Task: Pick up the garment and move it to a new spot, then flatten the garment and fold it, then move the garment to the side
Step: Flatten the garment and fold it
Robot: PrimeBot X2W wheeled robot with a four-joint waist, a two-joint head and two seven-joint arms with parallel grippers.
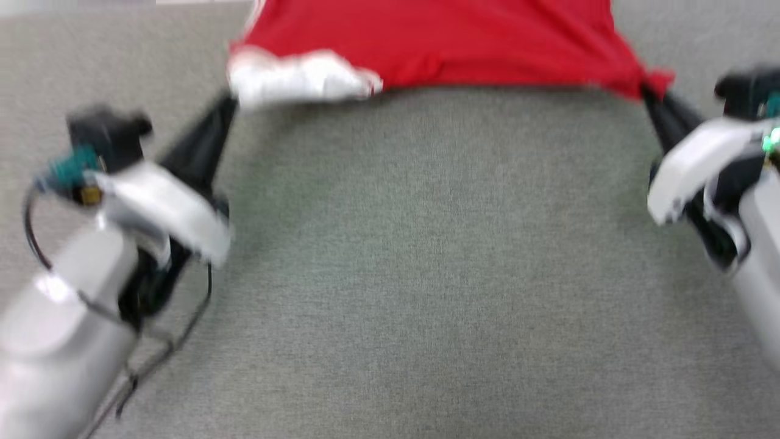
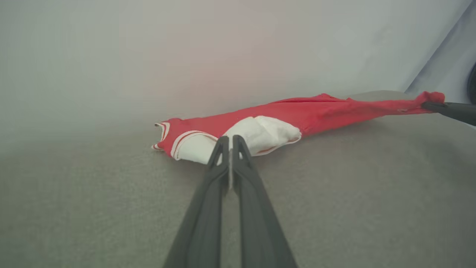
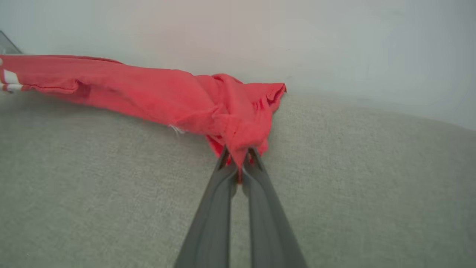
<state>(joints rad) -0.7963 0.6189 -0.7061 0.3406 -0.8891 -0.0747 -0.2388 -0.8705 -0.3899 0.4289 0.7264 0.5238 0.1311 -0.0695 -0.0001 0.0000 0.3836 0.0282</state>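
Observation:
The garment (image 1: pixel 463 42), red with a white sleeve (image 1: pixel 292 79), lies stretched across the far part of the grey cloth surface. My left gripper (image 1: pixel 228 102) is shut at the left end of that white sleeve; in the left wrist view its closed tips (image 2: pixel 230 140) meet the sleeve (image 2: pixel 267 134). My right gripper (image 1: pixel 647 91) is shut on the bunched red corner at the right; the right wrist view shows red cloth (image 3: pixel 238 126) pinched between the fingertips (image 3: pixel 240 158). The near edge runs taut between both grippers. The garment's far part is cut off at the top of the head view.
A grey woven surface (image 1: pixel 426 274) spreads wide in front of the garment. A pale wall (image 3: pixel 334 44) rises just behind the garment. A thin dark cable (image 1: pixel 170 341) hangs by my left forearm. The right gripper's finger (image 2: pixel 452 111) shows at the left wrist view's right edge.

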